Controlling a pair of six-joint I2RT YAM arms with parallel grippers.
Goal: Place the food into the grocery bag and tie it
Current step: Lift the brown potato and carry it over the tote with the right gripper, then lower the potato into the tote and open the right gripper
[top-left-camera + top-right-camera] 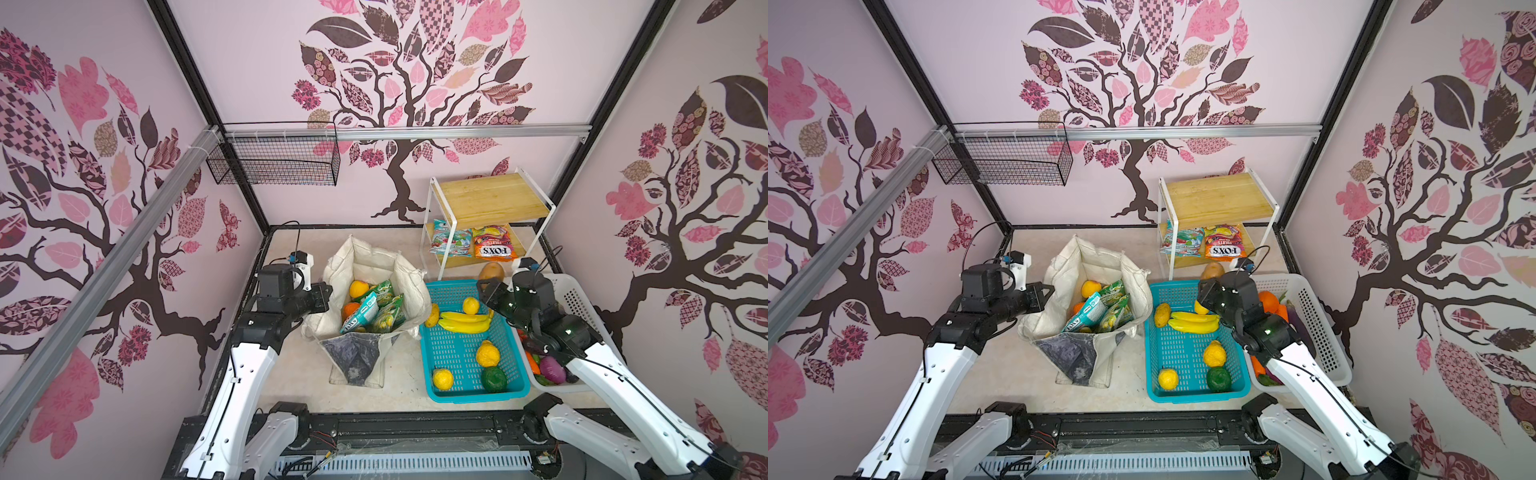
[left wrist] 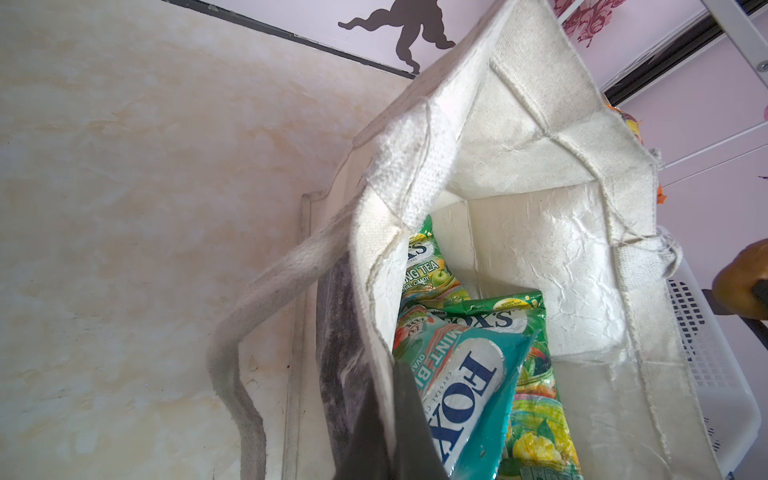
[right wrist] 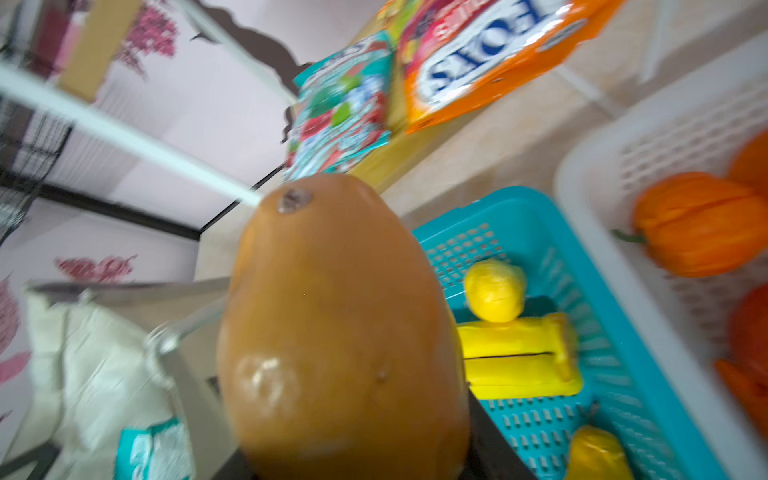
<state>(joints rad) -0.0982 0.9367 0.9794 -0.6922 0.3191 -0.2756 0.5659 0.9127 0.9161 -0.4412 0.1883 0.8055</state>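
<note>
Marbled beige tabletop (image 1: 399, 386): right gripper (image 1: 487, 284) clamps brown oval toy potato (image 1: 492, 271), long axis toward eleven o'clock, lower end hidden; left gripper (image 1: 327, 296) pinches cream canvas tote bag (image 1: 365, 262) rim.

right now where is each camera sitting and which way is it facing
Top views: high behind the robot, facing down and forward; left gripper, right gripper, grocery bag, teal basket.
Left wrist: on the left arm, facing into the bag; left gripper shut on its rim.
Right wrist: on the right arm, facing the shelf; right gripper holds the brown piece.
Shared: every view shows the bag.
</note>
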